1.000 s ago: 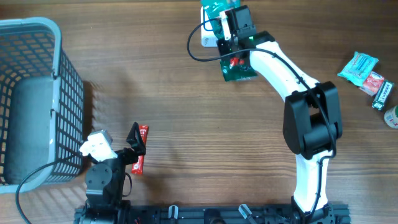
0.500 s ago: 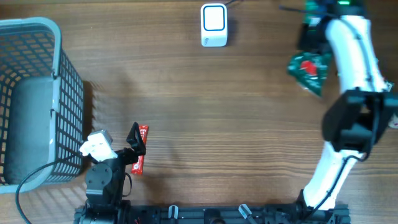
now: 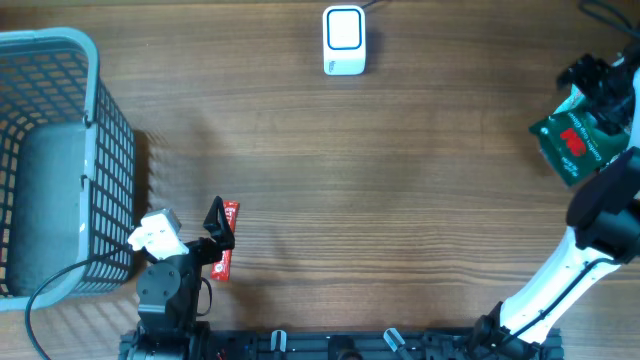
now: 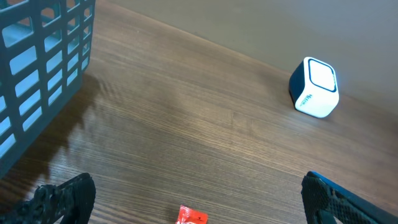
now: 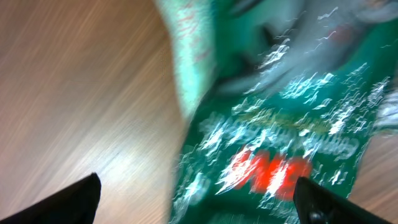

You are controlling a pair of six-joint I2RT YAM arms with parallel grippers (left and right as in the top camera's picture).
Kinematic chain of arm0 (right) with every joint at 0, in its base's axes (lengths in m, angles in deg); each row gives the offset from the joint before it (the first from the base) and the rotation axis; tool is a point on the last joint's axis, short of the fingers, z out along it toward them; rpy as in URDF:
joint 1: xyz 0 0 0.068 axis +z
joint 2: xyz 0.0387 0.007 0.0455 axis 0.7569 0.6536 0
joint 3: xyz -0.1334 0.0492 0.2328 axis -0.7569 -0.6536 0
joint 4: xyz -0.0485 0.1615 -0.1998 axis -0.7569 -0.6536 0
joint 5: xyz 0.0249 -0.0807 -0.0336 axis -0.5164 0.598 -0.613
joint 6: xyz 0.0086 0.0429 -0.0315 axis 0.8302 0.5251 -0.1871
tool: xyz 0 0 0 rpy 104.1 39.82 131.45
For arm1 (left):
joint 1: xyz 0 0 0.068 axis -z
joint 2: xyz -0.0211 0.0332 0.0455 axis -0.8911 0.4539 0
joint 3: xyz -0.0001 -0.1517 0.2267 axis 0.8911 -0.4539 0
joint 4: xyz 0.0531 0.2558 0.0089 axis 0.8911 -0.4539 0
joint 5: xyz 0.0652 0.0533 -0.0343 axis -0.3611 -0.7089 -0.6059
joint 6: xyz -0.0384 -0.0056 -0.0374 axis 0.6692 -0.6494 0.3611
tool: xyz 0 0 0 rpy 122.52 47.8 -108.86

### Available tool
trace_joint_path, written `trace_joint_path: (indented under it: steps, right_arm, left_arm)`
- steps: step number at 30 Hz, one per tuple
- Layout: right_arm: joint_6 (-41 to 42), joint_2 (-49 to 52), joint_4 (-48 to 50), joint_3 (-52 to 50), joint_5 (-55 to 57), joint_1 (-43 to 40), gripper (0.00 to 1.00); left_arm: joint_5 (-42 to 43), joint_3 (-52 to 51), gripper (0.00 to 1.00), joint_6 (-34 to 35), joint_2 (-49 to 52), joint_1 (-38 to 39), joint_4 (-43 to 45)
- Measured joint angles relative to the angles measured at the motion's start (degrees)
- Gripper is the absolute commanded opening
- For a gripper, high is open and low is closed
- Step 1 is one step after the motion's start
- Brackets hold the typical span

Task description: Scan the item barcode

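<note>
The item, a dark green packet with red print (image 3: pixel 572 145), lies at the table's right edge. My right gripper (image 3: pixel 596 90) hovers just above it. In the blurred right wrist view the packet (image 5: pixel 280 143) fills the right half of the frame below the right gripper (image 5: pixel 199 202), whose jaws stand wide apart and open. The white barcode scanner (image 3: pixel 344 40) stands at the back middle, far from the packet, and also shows in the left wrist view (image 4: pixel 314 88). My left gripper (image 3: pixel 218 225) rests open at the front left.
A grey mesh basket (image 3: pixel 100 150) stands at the left, its wall (image 4: pixel 43 62) beside my left gripper (image 4: pixel 196 202). A small red packet (image 3: pixel 227 240) lies by the left fingers (image 4: pixel 191 216). A pale teal packet (image 5: pixel 186 62) lies beside the green one.
My right arm has swung from the scanner to the right edge with the green packet, and its jaws have opened. The left arm has not moved.
</note>
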Motion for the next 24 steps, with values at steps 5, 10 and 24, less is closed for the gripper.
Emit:
trace_joint_path:
  steps: [5,10,24]
  right_arm:
    - [0.46,-0.44,-10.73,4.33,-10.95,13.97,1.0]
    - [0.46,-0.44,-10.82,4.33,-15.61,36.46,1.0]
    - [7.5,-0.44,-8.72,4.33,-19.5,56.24,1.0]
  left_arm:
    - [0.0,0.0,1.0,0.0,0.0,0.0,0.0]
    - [0.0,0.0,1.0,0.0,0.0,0.0,-0.02]
    - [0.0,0.0,1.0,0.0,0.0,0.0,-0.02]
